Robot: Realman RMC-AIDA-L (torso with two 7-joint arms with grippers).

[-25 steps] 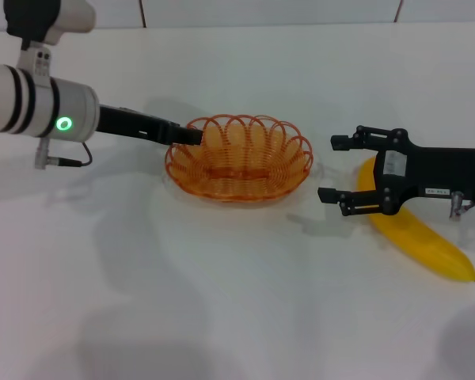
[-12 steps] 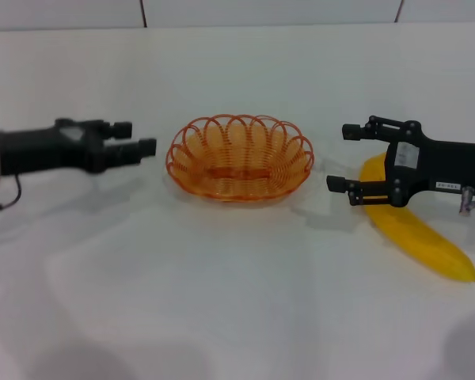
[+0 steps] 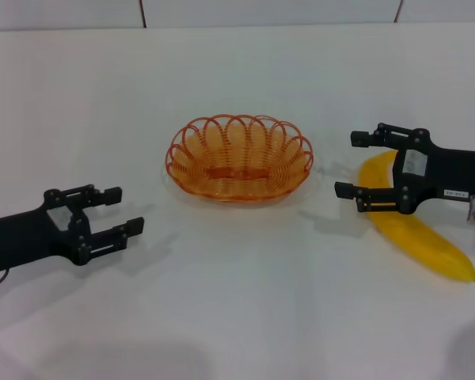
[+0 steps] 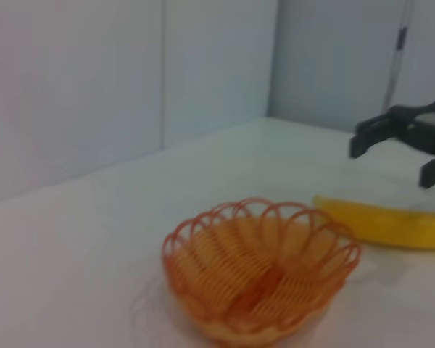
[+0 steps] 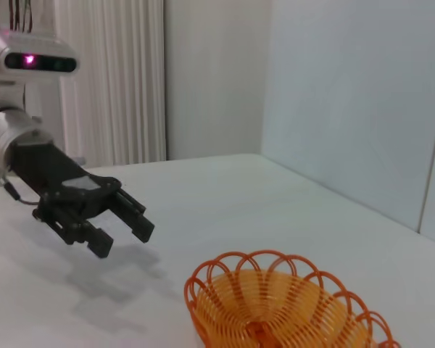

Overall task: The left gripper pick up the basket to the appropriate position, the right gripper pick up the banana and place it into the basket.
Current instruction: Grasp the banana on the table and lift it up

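Observation:
The orange wire basket (image 3: 239,157) stands on the white table at mid-table; it also shows in the left wrist view (image 4: 259,270) and in the right wrist view (image 5: 283,304). It is empty. The yellow banana (image 3: 416,227) lies on the table to the basket's right, also in the left wrist view (image 4: 384,222). My right gripper (image 3: 348,165) is open and empty, above the banana's far end, fingers pointing toward the basket. My left gripper (image 3: 123,210) is open and empty, low at the left front, well apart from the basket; it shows in the right wrist view (image 5: 123,228).
The white table (image 3: 245,309) runs to a tiled wall (image 3: 142,12) at the back. The right gripper shows far off in the left wrist view (image 4: 399,145). Nothing else stands on the table.
My left gripper has let go of the basket's left rim, pulled back to the left and dropped toward the table's front. The right gripper has drifted slightly right. The basket stays put.

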